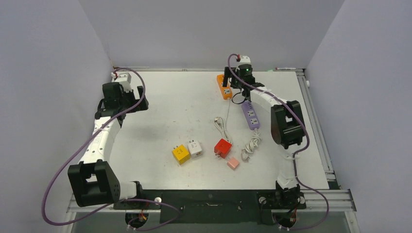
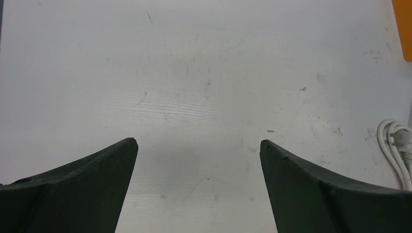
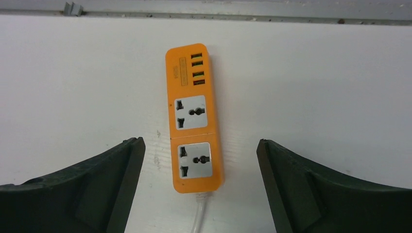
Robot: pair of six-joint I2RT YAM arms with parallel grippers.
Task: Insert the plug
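The orange power strip (image 3: 194,121) lies at the back of the table (image 1: 170,111), with two sockets and a row of USB ports, all vacant; its white cord leaves the near end. My right gripper (image 3: 200,141) is open and empty, hovering over the strip with one finger on each side, apart from it; in the top view it (image 1: 234,80) is beside the strip (image 1: 224,86). A red plug (image 1: 222,148) lies mid-table with yellow (image 1: 180,154), white (image 1: 195,148) and pink (image 1: 233,163) adapters. My left gripper (image 2: 197,141) is open and empty over bare table at the left (image 1: 142,99).
A purple power strip (image 1: 250,115) lies right of the orange one, with a coiled white cord (image 1: 251,144) below it. Another white cable (image 1: 222,127) runs from near the red plug; it also shows in the left wrist view (image 2: 396,150). Walls enclose the table on three sides.
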